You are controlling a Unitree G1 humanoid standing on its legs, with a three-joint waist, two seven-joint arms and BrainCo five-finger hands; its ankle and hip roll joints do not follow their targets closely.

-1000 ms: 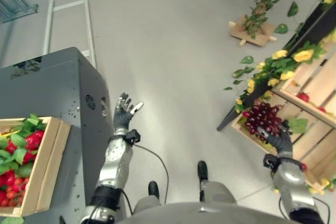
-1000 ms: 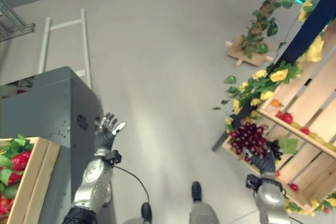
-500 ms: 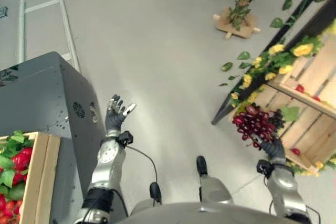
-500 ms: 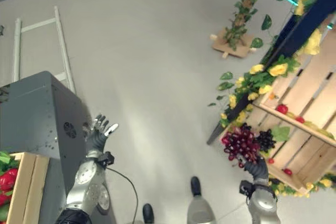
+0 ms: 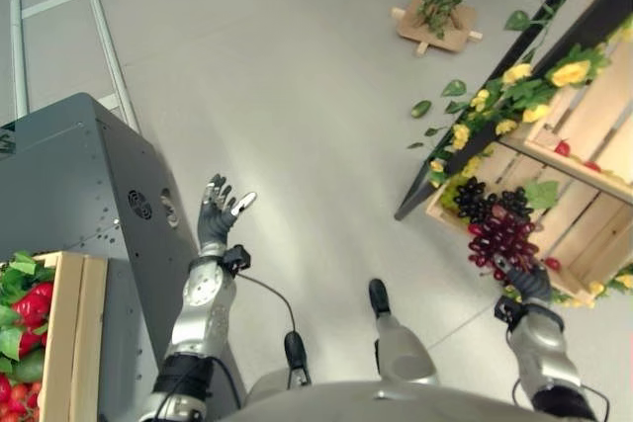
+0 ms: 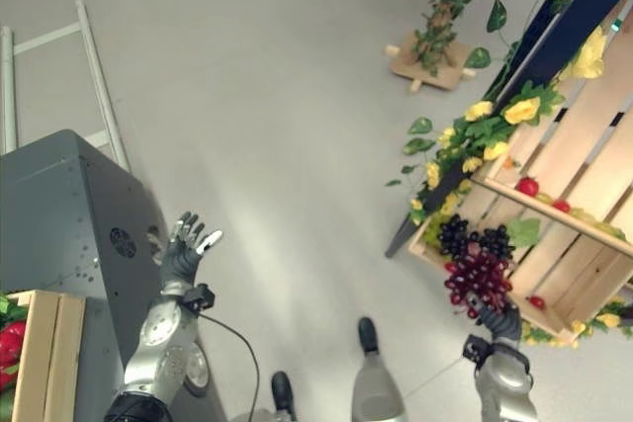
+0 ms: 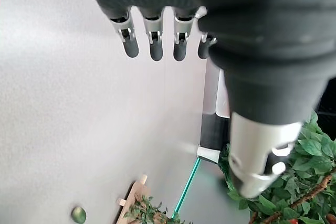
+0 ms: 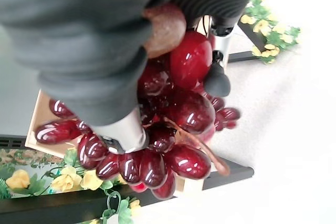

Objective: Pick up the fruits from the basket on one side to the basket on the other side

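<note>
Holding a bunch of glossy dark-red grapes (image 5: 502,234), the right hand (image 5: 534,284) has its fingers curled round the cluster from below; the right wrist view shows the thumb and fingers wrapped among the berries (image 8: 173,119). The bunch hangs in the air just in front of the slatted pale-wood crate shelf (image 5: 584,214) on the robot's right, clear of its edge. A second bunch of darker, near-black grapes (image 5: 475,197) lies in the lower crate, with small red fruits (image 5: 562,148) on the slats above and yellow artificial flowers with green leaves (image 5: 495,106) trailing along the dark frame.

The left hand (image 5: 220,214) is raised beside the grey metal cabinet (image 5: 79,195), fingers spread straight and holding nothing; its wrist view shows the fingers (image 7: 152,38) extended over bare floor.

By my reading, the pick is done and the carry is the step in hand. The target looks to be the lower slatted crate of the shelf, close by on the robot's right. The next move calls for bringing the bunch over that crate while keeping the grasp firm, since a loose cluster may swing or shed berries, then lowering it inside the rim before the fingers release.
</note>
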